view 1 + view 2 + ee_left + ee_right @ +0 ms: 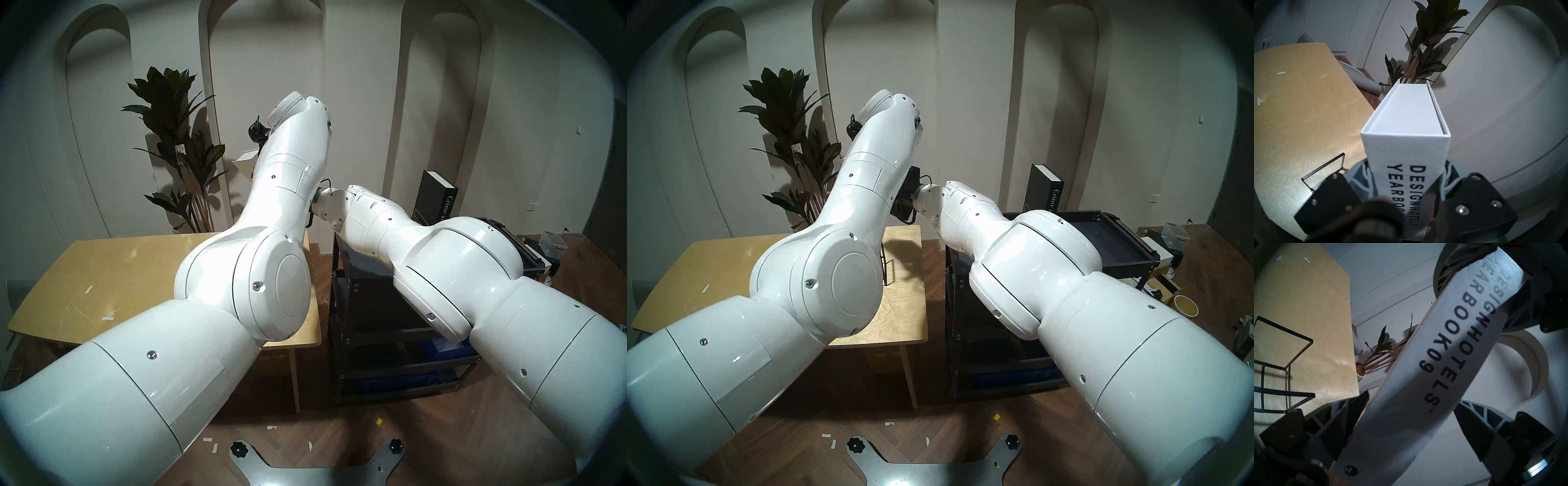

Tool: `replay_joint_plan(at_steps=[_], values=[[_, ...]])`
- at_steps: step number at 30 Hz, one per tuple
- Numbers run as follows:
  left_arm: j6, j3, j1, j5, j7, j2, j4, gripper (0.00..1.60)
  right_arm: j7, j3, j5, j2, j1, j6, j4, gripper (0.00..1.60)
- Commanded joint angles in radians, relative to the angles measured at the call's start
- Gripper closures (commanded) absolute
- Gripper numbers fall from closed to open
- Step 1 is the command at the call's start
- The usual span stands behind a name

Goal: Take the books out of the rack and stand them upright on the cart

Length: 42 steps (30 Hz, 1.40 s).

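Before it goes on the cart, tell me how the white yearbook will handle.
Probably stiff: the white yearbook juts straight from the left pincer without sagging. Likely heavy, given its thick page block. Stood upright, its broad flat end should resist tipping.

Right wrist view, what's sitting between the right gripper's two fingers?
The white DESIGNHOTELS book fills that gap, spine facing the camera, as the right wrist view shows. Whether the fingers of the right gripper press on it cannot be told.
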Motion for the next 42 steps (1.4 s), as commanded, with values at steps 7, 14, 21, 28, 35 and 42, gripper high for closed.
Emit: replay_joint_plan(at_steps=[7, 14, 21, 28, 35, 42], values=[[0.029, 0.010, -0.001, 0.001, 0.018, -0.032, -0.051, 1.60, -0.011, 0.008, 0.004, -0.005, 0.026, -0.001, -0.015, 0.00], [0.046, 0.013, 0.006, 0.001, 0.032, -0.045, -0.071, 1.60, -0.011, 0.011, 0.004, -0.008, 0.024, -0.001, -0.014, 0.00], [0.064, 0.016, 0.015, 0.002, 0.047, -0.056, -0.092, 1.38, -0.011, 0.013, 0.005, -0.013, 0.023, -0.001, -0.014, 0.88], [0.078, 0.018, 0.027, 0.002, 0.065, -0.056, -0.115, 0.00, -0.013, 0.021, 0.013, -0.013, 0.022, -0.001, -0.010, 1.60], [0.098, 0.028, 0.033, 0.005, 0.078, -0.056, -0.139, 0.00, -0.015, 0.026, 0.015, -0.014, 0.023, -0.001, -0.010, 1.60], [0.106, 0.043, 0.013, 0.011, 0.084, -0.056, -0.185, 0.00, -0.018, 0.030, 0.017, -0.012, 0.020, -0.001, -0.007, 1.60]])
